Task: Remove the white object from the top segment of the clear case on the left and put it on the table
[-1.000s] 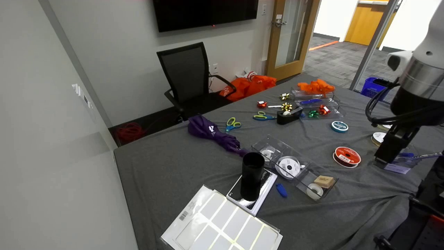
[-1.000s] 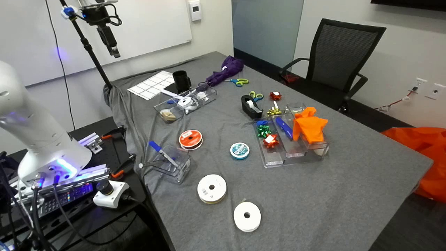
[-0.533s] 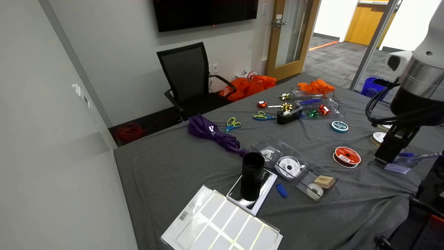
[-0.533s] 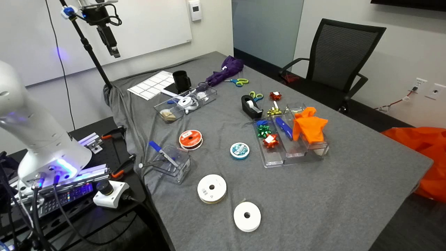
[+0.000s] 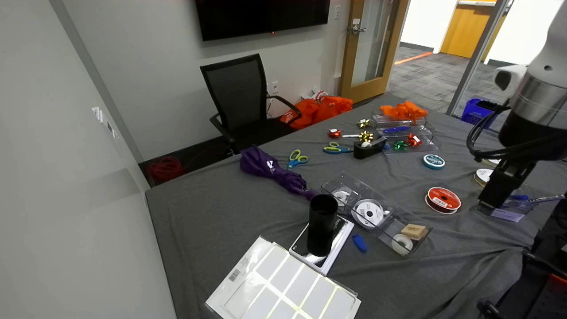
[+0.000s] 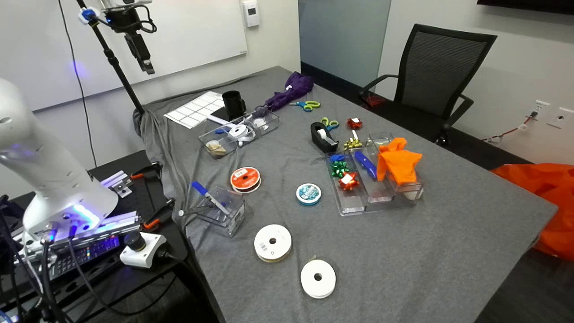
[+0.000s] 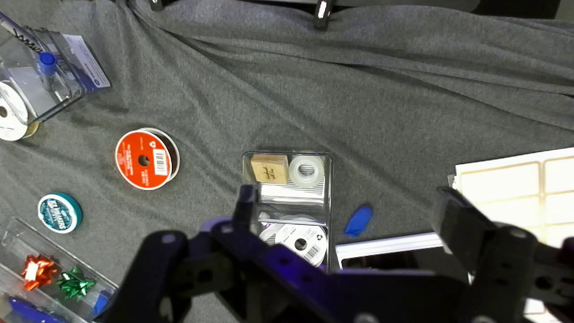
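Observation:
A long clear case [image 5: 372, 190] with three compartments lies on the dark grey table [image 5: 212, 221]. It shows in both exterior views [image 6: 228, 148] and in the wrist view [image 7: 329, 188]. One end compartment holds a small white roll [image 5: 341, 196], also in an exterior view [image 6: 259, 124]; the gripper hides it in the wrist view. The middle holds a white spool [image 7: 309, 235]. The near end holds a tan block [image 7: 270, 169] and a translucent tape roll [image 7: 306, 183]. My gripper [image 7: 347, 197] is wide open and empty, high above the table. It hangs in both exterior views [image 5: 486, 201] [image 6: 147, 67].
A squarish clear box [image 6: 231, 220] holds pens. A clear tray [image 6: 376, 204] holds bows and orange cloth [image 6: 399, 161]. A black mug [image 5: 322, 226], a purple umbrella [image 5: 270, 170] and white label sheets [image 5: 283, 283] lie round the case. Spools [image 6: 272, 242], tape dispenser [image 6: 323, 139] and scissors [image 6: 307, 106] are scattered.

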`<state>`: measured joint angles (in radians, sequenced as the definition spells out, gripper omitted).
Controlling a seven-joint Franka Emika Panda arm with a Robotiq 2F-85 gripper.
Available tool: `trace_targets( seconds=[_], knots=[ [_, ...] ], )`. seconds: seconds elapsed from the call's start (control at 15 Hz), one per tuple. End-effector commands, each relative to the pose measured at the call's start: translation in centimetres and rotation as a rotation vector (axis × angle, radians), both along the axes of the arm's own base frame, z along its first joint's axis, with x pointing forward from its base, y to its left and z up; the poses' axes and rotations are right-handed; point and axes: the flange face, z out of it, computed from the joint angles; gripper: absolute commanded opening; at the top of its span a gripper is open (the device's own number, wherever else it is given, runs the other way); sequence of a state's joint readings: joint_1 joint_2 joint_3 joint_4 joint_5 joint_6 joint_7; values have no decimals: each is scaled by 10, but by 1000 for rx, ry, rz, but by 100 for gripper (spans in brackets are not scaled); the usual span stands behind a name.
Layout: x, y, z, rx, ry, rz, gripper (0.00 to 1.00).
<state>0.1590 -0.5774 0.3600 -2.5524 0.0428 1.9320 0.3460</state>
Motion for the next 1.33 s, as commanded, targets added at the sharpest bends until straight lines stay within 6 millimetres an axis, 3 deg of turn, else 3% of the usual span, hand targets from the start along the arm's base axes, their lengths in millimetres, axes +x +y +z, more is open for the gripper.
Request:
trace_targets(
  seconds=[0.0, 0.2, 0.47, 0.93, 1.27],
  knots=[
    [0, 0, 0, 0, 1, 0, 100],
    [3, 2, -1, 17, -2, -44, 100],
    [35, -18, -5, 124, -14, -261, 100],
    [131, -68, -18, 285, -54, -615, 100],
    [206, -59, -35, 390, -107, -882, 100]
  ],
)
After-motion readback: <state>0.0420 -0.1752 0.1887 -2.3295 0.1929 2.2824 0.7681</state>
